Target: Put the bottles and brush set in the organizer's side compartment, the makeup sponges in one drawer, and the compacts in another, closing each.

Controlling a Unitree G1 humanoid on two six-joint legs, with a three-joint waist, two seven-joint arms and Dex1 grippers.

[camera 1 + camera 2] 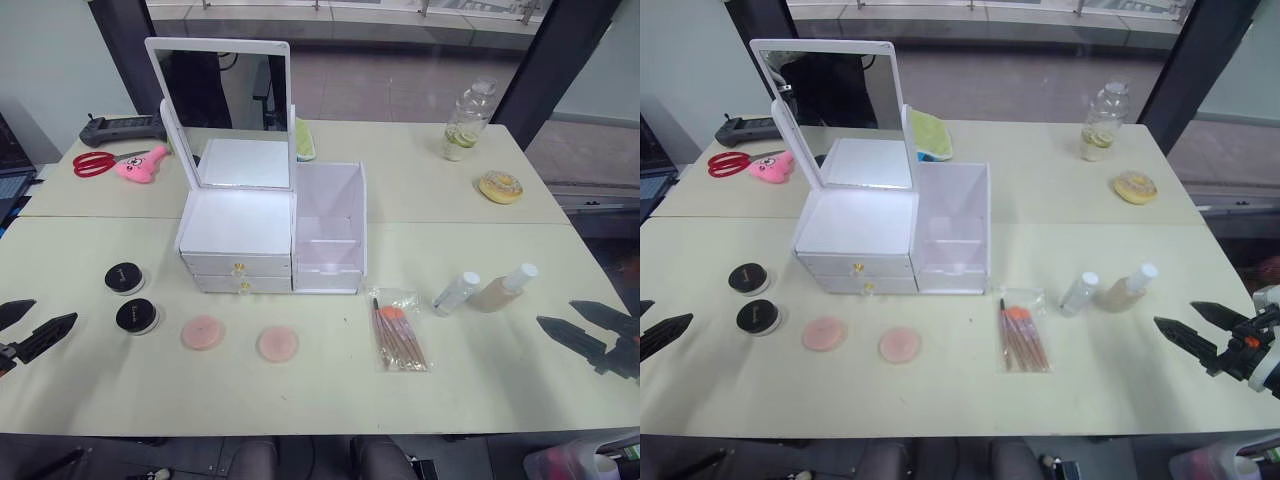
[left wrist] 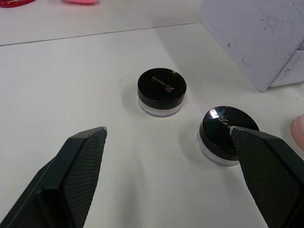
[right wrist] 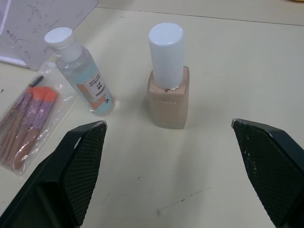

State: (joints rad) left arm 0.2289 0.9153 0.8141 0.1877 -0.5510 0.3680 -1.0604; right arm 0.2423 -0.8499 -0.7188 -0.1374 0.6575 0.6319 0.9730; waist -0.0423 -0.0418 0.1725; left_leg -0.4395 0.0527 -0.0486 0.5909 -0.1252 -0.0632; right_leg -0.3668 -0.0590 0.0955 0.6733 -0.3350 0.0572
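Observation:
The white organizer (image 1: 238, 228) stands mid-table, mirror upright, both gold-knobbed drawers shut, its side compartment (image 1: 330, 235) open-topped on the right. Two pink makeup sponges (image 1: 202, 332) (image 1: 277, 344) lie in front of it. Left of them sit two black compacts (image 1: 124, 277) (image 1: 136, 316), also the compacts (image 2: 162, 86) (image 2: 223, 130) in the left wrist view. The brush set (image 1: 399, 330) lies right of centre, beside the clear bottle (image 1: 456, 293) and the beige bottle (image 1: 503, 288). My left gripper (image 1: 56, 309) is open, near the compacts. My right gripper (image 1: 554, 312) is open, just right of the bottles (image 3: 85, 78) (image 3: 167, 95).
At the back left lie red scissors (image 1: 100, 162), a pink toy (image 1: 143, 163) and a black device (image 1: 125, 127). A green cloth (image 1: 303, 140) sits behind the organizer. A drink bottle with lime slices (image 1: 463, 122) and a round pastry (image 1: 501, 187) stand at the back right.

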